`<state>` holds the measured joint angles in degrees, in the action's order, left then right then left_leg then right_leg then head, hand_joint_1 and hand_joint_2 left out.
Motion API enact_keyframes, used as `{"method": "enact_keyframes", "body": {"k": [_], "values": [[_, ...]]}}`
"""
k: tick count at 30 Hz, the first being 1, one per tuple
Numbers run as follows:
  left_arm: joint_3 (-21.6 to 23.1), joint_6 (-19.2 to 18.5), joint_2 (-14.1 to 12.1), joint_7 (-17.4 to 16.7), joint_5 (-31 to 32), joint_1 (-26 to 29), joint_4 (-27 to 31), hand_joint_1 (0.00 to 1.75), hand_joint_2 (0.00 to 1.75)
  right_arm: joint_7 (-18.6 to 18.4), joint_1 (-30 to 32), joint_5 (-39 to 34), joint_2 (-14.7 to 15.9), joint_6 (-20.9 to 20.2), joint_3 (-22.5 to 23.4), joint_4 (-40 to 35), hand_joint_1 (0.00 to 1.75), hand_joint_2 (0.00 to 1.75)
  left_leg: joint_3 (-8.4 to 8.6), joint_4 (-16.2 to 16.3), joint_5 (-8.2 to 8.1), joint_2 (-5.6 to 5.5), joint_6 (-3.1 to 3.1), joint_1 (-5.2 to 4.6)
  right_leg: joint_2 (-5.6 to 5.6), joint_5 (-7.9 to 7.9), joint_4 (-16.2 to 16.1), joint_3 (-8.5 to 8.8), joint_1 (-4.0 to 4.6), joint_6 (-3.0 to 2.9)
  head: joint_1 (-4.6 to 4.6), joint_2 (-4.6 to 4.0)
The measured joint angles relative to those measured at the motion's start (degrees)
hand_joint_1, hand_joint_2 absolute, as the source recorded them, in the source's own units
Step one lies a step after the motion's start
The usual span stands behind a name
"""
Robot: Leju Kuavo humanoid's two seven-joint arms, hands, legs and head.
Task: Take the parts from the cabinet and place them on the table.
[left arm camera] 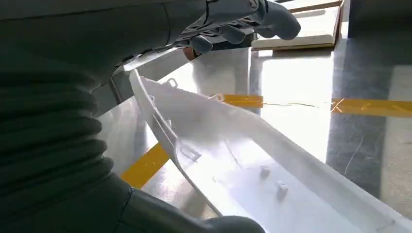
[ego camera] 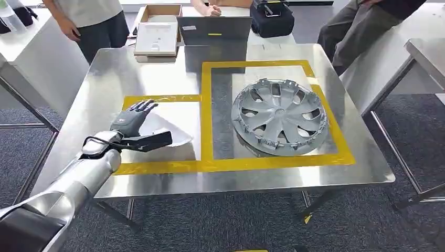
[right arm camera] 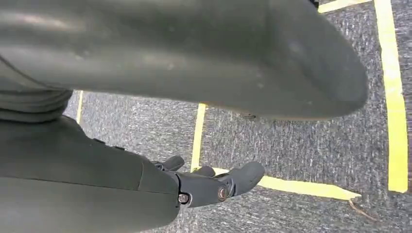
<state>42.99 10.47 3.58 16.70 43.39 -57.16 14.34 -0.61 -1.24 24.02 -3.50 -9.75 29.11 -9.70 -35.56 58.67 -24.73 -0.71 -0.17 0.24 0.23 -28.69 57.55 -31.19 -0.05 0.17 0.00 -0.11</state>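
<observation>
Nearest, hanging over the floor [right arm camera: 301, 145]: right hand [right arm camera: 209, 182], fingers loosely apart, nothing in it.

Then, reaching over the near left of the worktop [ego camera: 105, 73]: left hand [ego camera: 131, 119], at the part, fingers stretched out past it and thumb at its near side. Holding the shell, touching it or only just over it, cannot tell.

At that hand: the white part, at the smaller field of yellow tape [ego camera: 205, 121], hollow side up in the left wrist view [left arm camera: 252, 160], with small clips and tabs along the inner wall. Whether placed already, cannot tell.

On handling, as a judgement: a thin moulded plastic shell, so likely light, a little flexible, smooth and easy to slip. Best taken at the long raised rim, thumb on one side and fingers on the other, away from the small clips, which look easy to break. No hard squeeze needed.

Further right, well apart from the part: a grey hubcap [ego camera: 281, 115], lying flat in the larger taped field.

At the far edge: a flat box [ego camera: 156, 38]. Behind it, people [ego camera: 94, 21] standing.
</observation>
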Motion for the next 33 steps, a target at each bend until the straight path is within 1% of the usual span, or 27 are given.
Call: {"method": "enact_keyframes", "body": {"k": [3, 5, 6, 9, 10, 11, 12, 13, 14, 15, 17, 18, 19, 20, 21, 22, 23, 24, 25, 27, 28, 29, 30, 31, 32, 33], "values": [[0.00, -0.04, -0.02, -0.63, 0.13, -0.01, 0.02, 0.00, 0.00, 0.31, 0.02, -0.09, 0.00, 0.00, 0.00, 0.00, 0.00, 0.00, 0.00, 0.00, 0.00, 0.00, 0.00, 0.00, 0.00, 0.00, 0.00, 0.00, 0.00, 0.00, 0.00, 0.00], [0.00, 0.97, -0.17, -0.74, -0.53, -0.14, 0.04, 0.00, 0.00, 0.29, 0.03, -0.13, -0.02, 0.00, 0.00, 0.00, 0.00, 0.00, 0.01, 0.00, 0.01, 0.00, -0.01, 0.00, 0.00, 0.00, 0.01, 0.00, 0.00, 0.00, 0.00, 0.02], [-0.13, 1.78, -0.33, -0.43, -1.36, -0.59, 0.11, 0.00, 0.00, 0.26, 0.05, -0.17, -0.02, 0.07, 0.00, 0.00, 0.00, 0.00, 0.01, 0.01, 0.03, 0.00, -0.03, 0.01, 0.00, 0.00, 0.01, -0.01, 0.01, 0.00, 0.00, 0.02], [-1.84, 5.34, -0.92, 2.23, -4.88, -3.97, 0.83, 0.00, 0.00, -0.15, 0.10, -0.17, -0.11, 0.68, 0.00, 0.00, 0.00, 0.00, 0.01, 0.01, 0.04, -0.01, -0.02, 0.04, -0.01, 0.01, 0.02, -0.01, 0.03, 0.00, 0.02, 0.02], [-3.00, 4.65, -1.01, 2.71, -2.74, -5.80, 1.35, 0.00, 0.00, -0.13, 0.12, 0.26, -0.15, 0.70, 0.02, 0.00, 0.00, 0.00, 0.01, 0.03, 0.04, -0.02, -0.01, 0.03, -0.01, 0.02, 0.01, 0.00, 0.02, 0.01, -0.02, 0.00], [-5.23, 3.24, -1.14, 3.08, 0.72, -7.68, 2.05, 0.00, 0.00, -0.02, 0.18, 0.83, -0.35, 0.72, 0.15, 0.00, 0.00, 0.00, -0.12, 0.52, 0.06, -0.09, 0.25, -0.34, -0.02, 0.42, -0.38, 0.25, -0.43, 0.51, -0.04, 0.02], [-8.21, 2.60, -1.14, 3.63, 3.60, -9.46, 2.77, 0.00, 0.00, 0.19, 0.17, 1.20, -0.52, 0.72, 0.33, 0.00, 0.00, 0.00, -0.04, 0.07, 0.23, -0.14, 0.56, -0.26, -0.10, 0.53, -0.61, 0.33, -0.34, 0.73, 0.00, 0.00], [-10.98, 2.30, -1.07, 4.20, 3.96, -11.40, 3.56, 0.00, 0.00, 0.54, 0.11, 1.20, -0.50, 0.72, 0.48, 0.00, 0.00, 0.00, 0.21, -0.99, 0.83, -0.06, 0.96, 0.18, -0.04, 0.58, -0.62, 0.36, 0.05, 0.89, 0.02, 0.00], [-13.30, 2.16, -0.70, 4.61, 3.96, -13.54, 4.37, 0.00, 0.00, 0.83, 0.07, 1.22, -0.50, 0.72, 0.66, -0.02, 0.00, 0.00, 0.54, -1.71, 1.29, 0.26, 1.20, 0.54, 0.01, -0.56, 0.30, -0.01, -0.08, 0.93, 0.04, 0.00], [-15.05, 2.01, -0.68, 5.16, 3.93, -15.73, 4.88, 0.00, 0.00, 1.18, -0.02, 1.22, -0.52, 0.72, 0.77, -0.02, 0.00, 0.00, 0.51, -2.06, 1.51, 0.45, 1.47, 0.72, 0.01, -2.79, 3.15, -1.47, -0.04, 1.08, 0.26, 0.00], [-17.51, 1.40, -0.72, 5.90, 3.80, -18.51, 5.94, 0.00, 0.00, 1.31, 0.05, 1.22, -0.63, 0.70, 0.90, 0.00, 0.00, 0.00, 0.37, -2.02, 1.61, 0.76, 1.38, 0.74, -0.02, -7.40, 12.69, -5.51, -0.66, 1.63, 0.28, 0.02], [-18.38, 1.11, -0.68, 6.30, 3.76, -19.18, 6.52, 0.00, 0.00, 1.27, 0.15, 1.20, -0.63, 0.72, 1.09, 0.00, 0.00, 0.00, 0.29, -1.88, 1.63, 0.84, 1.31, 0.75, -0.02, -8.61, 16.61, -7.15, -0.96, 1.88, 0.26, 0.00], [-18.95, 0.81, -0.46, 6.58, 3.76, -19.74, 7.08, 0.00, 0.00, 1.20, 0.17, 1.16, -0.63, 0.79, 1.29, 0.00, 0.00, 0.00, 0.20, -1.68, 1.67, 0.84, 1.14, 0.88, -0.03, -8.16, 17.95, -7.78, -1.28, 2.21, 0.31, 0.02], [-19.24, 0.70, -0.22, 6.78, 3.76, -20.17, 7.65, 0.00, 0.00, 1.14, 0.14, 1.03, -0.63, 0.85, 1.49, 0.00, 0.00, 0.00, 0.06, -1.40, 1.62, 0.81, 0.93, 1.15, -0.04, -6.70, 16.58, -7.11, -1.63, 2.52, 0.28, 0.00], [-19.36, 0.66, -0.02, 6.82, 3.76, -20.66, 8.39, 0.00, 0.00, 1.16, 0.06, 0.92, -0.63, 0.85, 1.68, 0.00, 0.00, 0.00, -0.15, -0.91, 1.51, 0.78, 0.48, 1.54, -0.06, -4.13, 12.63, -5.25, -2.04, 2.96, 0.31, 0.02], [-19.39, 0.66, 0.26, 6.80, 3.78, -21.18, 8.94, 0.00, 0.00, 1.18, -0.03, 0.74, -0.63, 0.85, 1.77, -0.02, 0.00, 0.00, -0.47, -0.20, 1.32, 0.75, -0.12, 2.03, -0.14, -1.17, 6.78, -2.39, -2.54, 3.55, 0.31, 0.02], [-19.39, 0.66, 0.48, 6.62, 3.91, -21.61, 9.44, 0.00, 0.00, 1.33, -0.11, 0.68, -0.63, 0.83, 1.84, -0.02, 0.00, 0.00, -0.94, 0.71, 1.04, 0.72, -0.86, 2.10, -0.16, -0.25, 2.17, -0.52, -3.06, 4.22, 0.33, 0.02], [-19.37, 0.66, 0.79, 6.39, 4.02, -21.91, 9.96, 0.00, 0.00, 1.44, -0.13, 0.64, -1.53, 0.61, 1.88, 0.00, 0.00, 0.00, -1.66, 1.31, 1.11, 0.30, -1.66, 1.64, 0.55, -1.08, 2.52, -0.82, -2.51, 4.18, 0.66, 0.02], [-19.37, 0.66, 0.81, 6.21, 4.11, -22.02, 10.25, 0.00, 0.00, 1.55, -0.24, 0.59, -1.20, 0.63, 2.16, -0.04, 0.00, 0.00, -1.95, 1.41, 1.38, 0.17, -2.03, 1.54, 0.66, -0.76, 2.96, -1.44, -2.63, 2.72, 0.41, 0.02], [-19.34, 0.66, 1.07, 6.19, 4.11, -22.07, 10.69, 0.00, 0.00, 1.75, -0.24, 0.59, -1.31, 0.50, 2.54, -0.02, 0.00, 0.00, -1.91, 0.65, 2.25, 0.05, -2.90, 1.65, 0.59, -0.38, 3.41, -2.01, -2.54, 1.81, 0.46, 0.02], [-19.34, 0.63, 0.83, 6.03, 4.09, -22.11, 10.75, 0.00, 0.00, 1.88, -0.29, 0.59, -1.31, 0.48, 2.60, -0.02, 0.00, 0.00, -1.99, 0.51, 2.53, 0.10, -3.33, 1.82, 0.60, 0.07, 3.37, -2.35, -2.56, 1.09, 0.48, 0.02], [-19.34, 0.50, 0.57, 5.97, 4.05, -22.14, 10.84, 0.00, 0.00, 1.90, -0.33, 0.61, -1.31, 0.37, 2.62, -0.02, 0.00, 0.00, -2.47, 1.06, 1.47, 0.36, -3.36, 1.92, 0.53, 0.55, 3.23, -2.64, -2.60, 0.35, 0.44, 0.00], [-19.34, 0.39, 0.31, 5.75, 4.02, -22.27, 10.93, 0.00, 0.00, 1.90, -0.31, 0.61, -1.31, 0.31, 2.67, -0.02, 0.00, 0.00, -3.27, 3.31, -0.94, 0.53, -3.26, 1.86, 0.53, 0.89, 3.17, -2.99, -2.50, -0.13, 0.35, 0.00], [-19.34, 0.33, 0.22, 5.66, 4.00, -22.54, 10.99, 0.00, 0.00, 1.90, -0.28, 0.61, -1.31, 0.28, 2.73, -0.02, 0.00, 0.00, -4.77, 7.30, -3.70, 0.52, -3.21, 1.78, 0.53, 1.27, 3.18, -3.49, -2.36, -0.42, 0.33, 0.00], [-19.34, 0.29, 0.13, 5.60, 3.98, -22.85, 10.99, 0.00, 0.00, 1.88, -0.27, 0.68, -1.31, 0.17, 2.82, -0.02, 0.00, 0.00, -6.68, 12.44, -6.46, 0.52, -3.25, 1.58, 0.51, 1.69, 3.21, -4.11, -2.08, -0.65, 0.33, 0.02], [-19.34, 0.29, 0.00, 5.53, 3.93, -22.92, 11.02, 0.00, 0.00, 1.86, -0.27, 0.72, -1.31, 0.13, 2.86, -0.02, 0.00, 0.00, -8.19, 17.05, -8.59, 0.52, -3.15, 1.43, 0.36, 2.11, 3.22, -4.70, -1.76, -0.82, 0.35, 0.00]]}}
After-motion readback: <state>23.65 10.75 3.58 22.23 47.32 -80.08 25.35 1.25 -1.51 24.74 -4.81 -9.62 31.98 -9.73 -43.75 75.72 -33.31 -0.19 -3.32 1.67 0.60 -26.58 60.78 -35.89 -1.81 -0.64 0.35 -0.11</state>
